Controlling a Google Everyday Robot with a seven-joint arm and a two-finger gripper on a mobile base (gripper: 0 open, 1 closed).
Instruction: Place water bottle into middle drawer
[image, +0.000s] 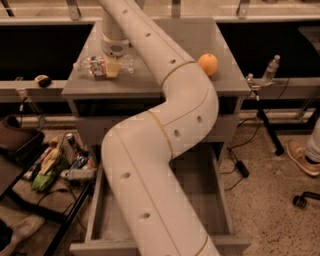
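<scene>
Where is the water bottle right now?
In the camera view the water bottle lies on its side on the left part of the cabinet top, at the gripper, well left of the orange.

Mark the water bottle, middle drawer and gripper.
water bottle (95, 66): camera view, labelled middle of its body, lying on the cabinet top (200, 35).
middle drawer (200, 182): camera view, bare floor right of the arm (165, 130).
gripper (114, 59): camera view, its tip, directly over the water bottle.

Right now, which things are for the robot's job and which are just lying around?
For the job: water bottle lying on the cabinet top; gripper right over it; middle drawer, open below.
Just lying about: orange on the same top; small bottle at far right; clutter at lower left.
</scene>
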